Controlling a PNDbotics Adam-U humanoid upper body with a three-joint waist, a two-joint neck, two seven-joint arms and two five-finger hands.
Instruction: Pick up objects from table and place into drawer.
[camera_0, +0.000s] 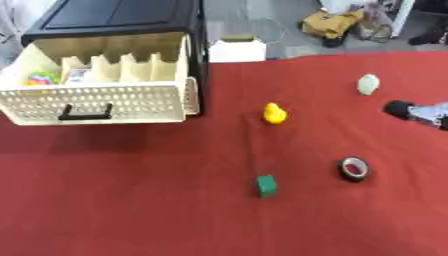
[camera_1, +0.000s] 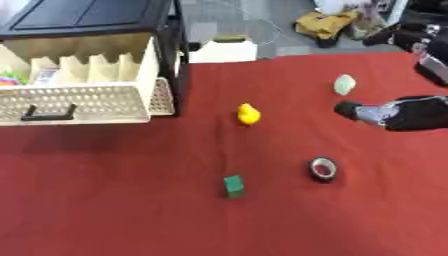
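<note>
In the left eye view, the cream perforated drawer (camera_0: 96, 102) stood pulled out of the black cabinet (camera_0: 122, 17) at the far left of the red worktop (camera_0: 131, 200). Upright dividers split it into compartments; something multicoloured (camera_0: 41, 78) lay in the leftmost one and a pale item (camera_0: 77, 75) in the next. A yellow duck (camera_0: 275, 113) sat near the middle of the worktop, a green block (camera_0: 267, 185) nearer the robot, a roll of black tape (camera_0: 353, 169) to the block's right, and a pale rounded object (camera_0: 368, 84) at the far right. A white box (camera_0: 237, 50) stood just behind the worktop's far edge.

In the right eye view, the right hand (camera_1: 372, 112) reached in from the right edge, to the right of the pale object and apart from it, holding nothing; whether its fingers were curled or straight could not be told. The left hand did not show.
</note>
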